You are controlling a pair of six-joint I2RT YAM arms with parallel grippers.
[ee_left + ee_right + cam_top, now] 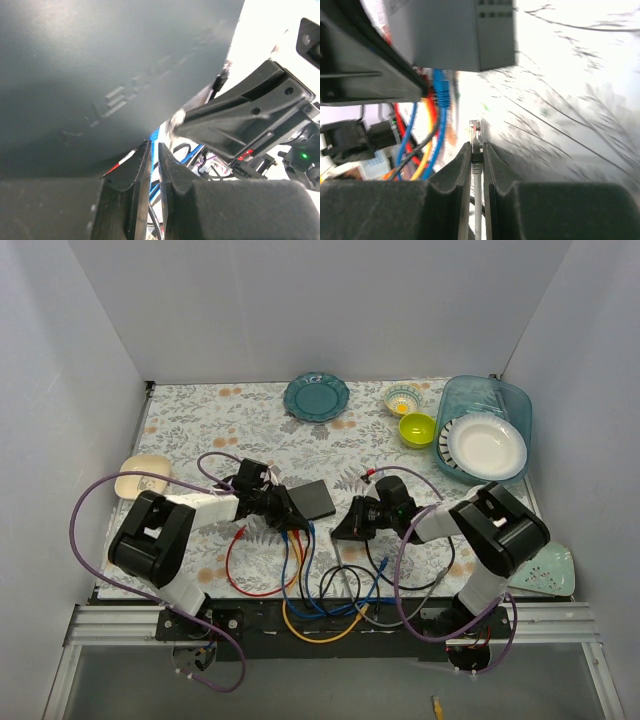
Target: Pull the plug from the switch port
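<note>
Right tool [476, 148] grips plug [475, 131]; switch [455, 30] blurred, cropped.

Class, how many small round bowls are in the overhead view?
2: a patterned bowl back right, a lime-green bowl just nearer, both beside the blue tub; none seems hidden.

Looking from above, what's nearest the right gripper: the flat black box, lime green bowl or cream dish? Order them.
1. Flat black box, just left of the right gripper.
2. Lime green bowl, farther back, right.
3. Cream dish, far left edge.
</note>
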